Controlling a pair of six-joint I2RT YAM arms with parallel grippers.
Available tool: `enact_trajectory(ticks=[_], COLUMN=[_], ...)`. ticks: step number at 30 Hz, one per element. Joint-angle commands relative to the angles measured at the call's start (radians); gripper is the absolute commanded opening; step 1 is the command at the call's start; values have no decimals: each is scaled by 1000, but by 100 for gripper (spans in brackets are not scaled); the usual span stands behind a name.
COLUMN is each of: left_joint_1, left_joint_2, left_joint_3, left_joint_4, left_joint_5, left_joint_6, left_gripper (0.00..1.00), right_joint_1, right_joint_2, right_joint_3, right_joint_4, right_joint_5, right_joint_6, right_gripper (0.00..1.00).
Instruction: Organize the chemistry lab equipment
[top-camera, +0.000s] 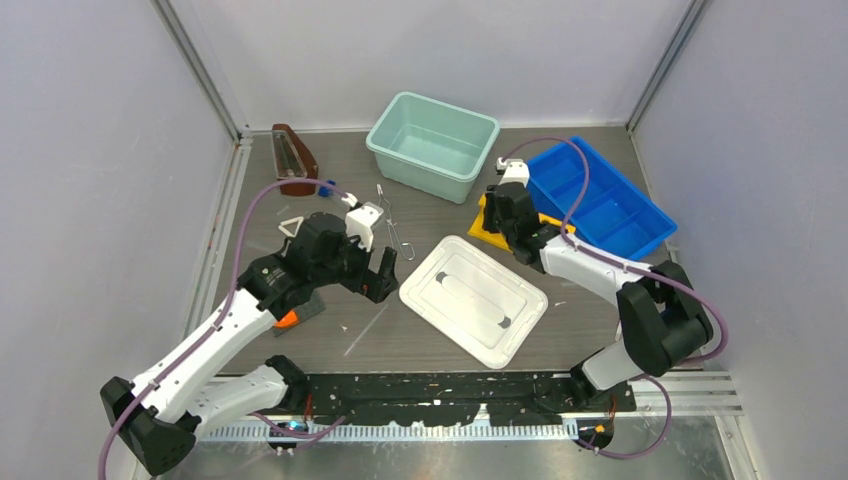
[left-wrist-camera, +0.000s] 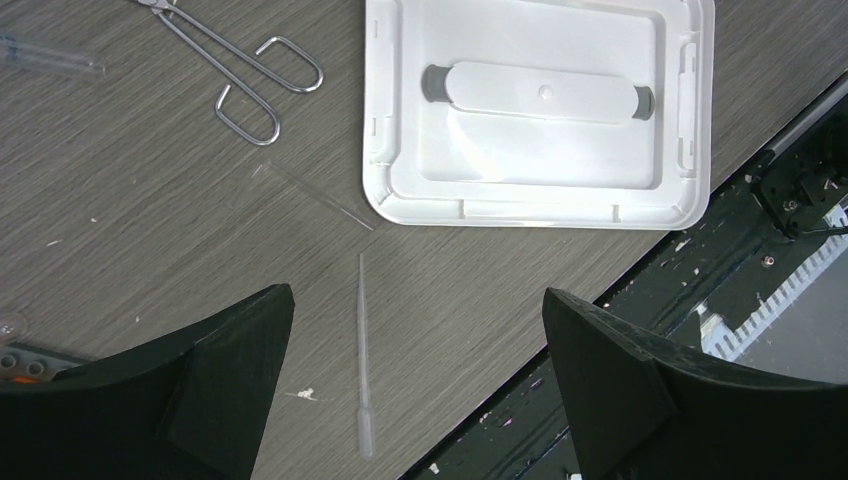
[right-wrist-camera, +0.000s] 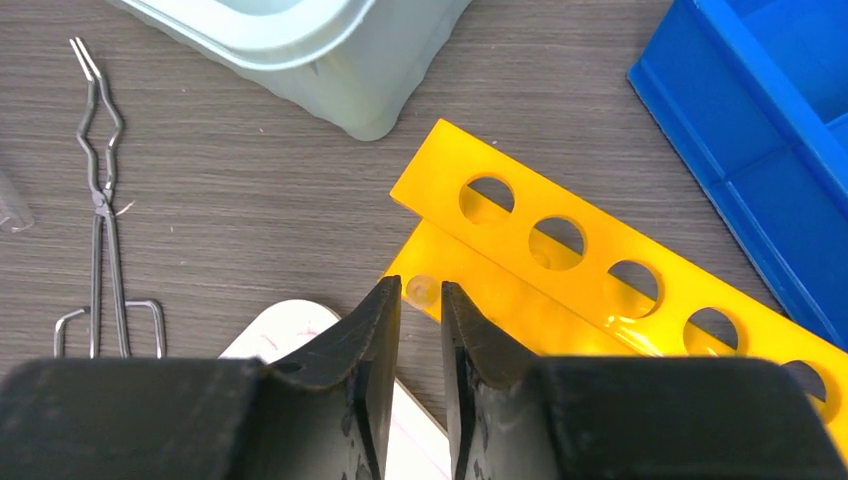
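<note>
Top view: the left gripper (top-camera: 375, 272) hangs over bare table with its jaws spread wide and nothing in them. A white rectangular plastic lid (top-camera: 473, 298) sits just to its right. The slim silver wire tongs (top-camera: 390, 225) lie just beyond it, and a small white triangle (top-camera: 291, 227) sits off to its left. The right gripper (top-camera: 505, 222) hovers at the two-tier yellow plastic rack with round holes (top-camera: 483, 232), well apart from all of these.

Left wrist view: a thin clear dropper-shaped rod (left-wrist-camera: 363, 350) lies flat on the table between the two fingers, closer to the left one. Its long axis runs straight ahead from the gripper, so it crosses the closing line, with the bulb end nearest us. A second clear glass rod (left-wrist-camera: 310, 197) lies slanted further ahead, outside the jaws. We judge the left gripper stays where it is next. The left arm is plainly the nearer one.

Right wrist view: the jaws are drawn almost together, with only a thin slit between them. The tips sit at the near corner of the yellow rack. They merely hover there and do not pinch its edge. The tongs lie far off to this gripper's left.
</note>
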Motion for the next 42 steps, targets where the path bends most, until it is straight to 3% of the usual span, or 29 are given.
enact_trajectory(ticks=[1, 6, 11, 18, 24, 31, 42], left_joint_1=[-4, -5, -4, -4, -4, -4, -4], left_joint_2=[6, 12, 13, 6, 5, -8, -2], left_joint_3=[2, 4, 5, 5, 7, 4, 3], left_joint_4=[21, 17, 10, 6, 3, 0, 0], left_joint_5=[-10, -27, -44, -53, -52, -55, -44], left_joint_6=[-1, -1, 1, -2, -3, -5, -10], left_gripper=[100, 100, 100, 100, 100, 100, 100], right_joint_1=[4, 4, 3, 1, -4, -57, -233], right_joint_2=[10, -11, -53, -143, -255, -423, -453], right_joint_3=[12, 61, 166, 285, 225, 46, -95], right_joint_4=[8, -88, -363, -808, -1074, -1090, -975], right_joint_5=[21, 33, 83, 223, 311, 398, 351], right_joint_6=[22, 74, 200, 523, 750, 919, 1013], right_gripper=[31, 40, 47, 46, 41, 38, 35])
